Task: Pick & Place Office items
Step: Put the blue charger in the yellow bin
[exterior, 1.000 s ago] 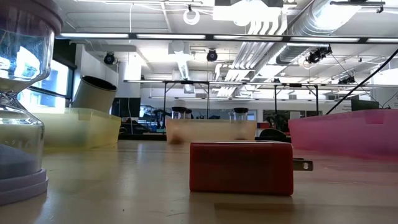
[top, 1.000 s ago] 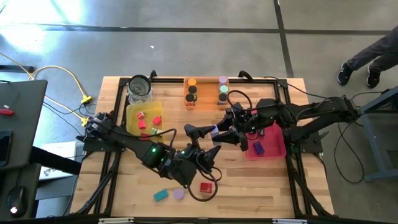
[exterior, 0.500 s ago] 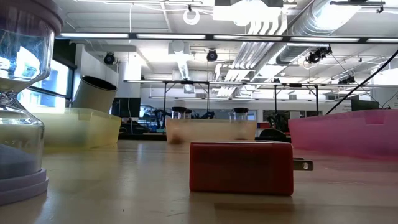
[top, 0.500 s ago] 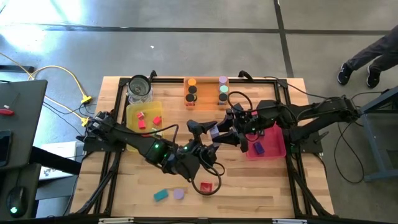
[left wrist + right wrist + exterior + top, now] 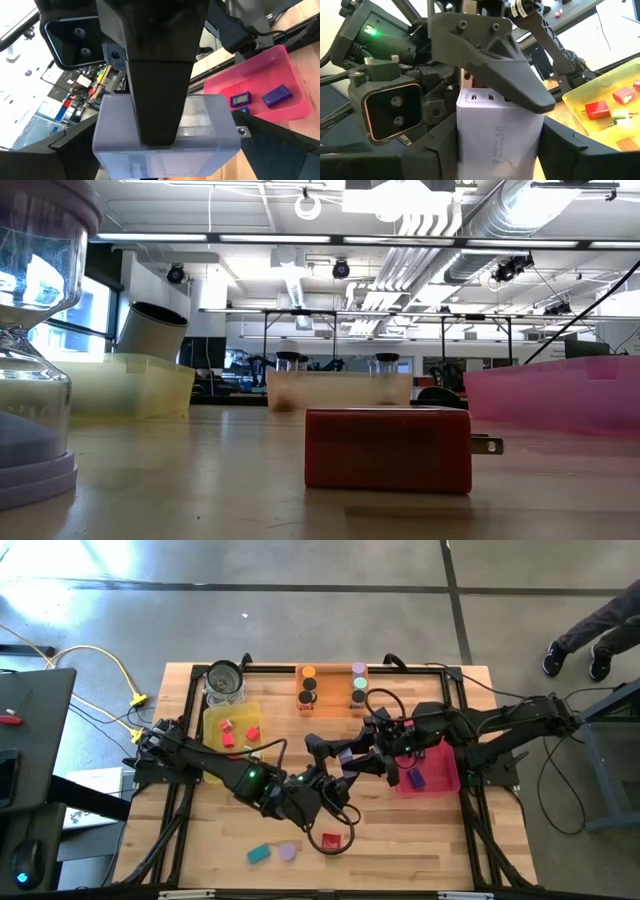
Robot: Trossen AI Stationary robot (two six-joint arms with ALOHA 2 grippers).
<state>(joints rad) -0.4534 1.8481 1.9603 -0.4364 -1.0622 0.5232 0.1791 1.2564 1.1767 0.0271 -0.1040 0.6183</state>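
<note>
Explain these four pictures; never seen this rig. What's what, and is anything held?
It is a robot with two dark arms at a wooden table. One camera looks straight down, one sits at table height, and one rides on each wrist.

The arms meet mid-table. The right gripper is shut on a lavender block. The left gripper is open, with its fingers either side of that block. I cannot tell whether they touch it.

A red block and a teal block lie loose on the table. There is also a yellow tray, a pink tray and a glass jar.
</note>
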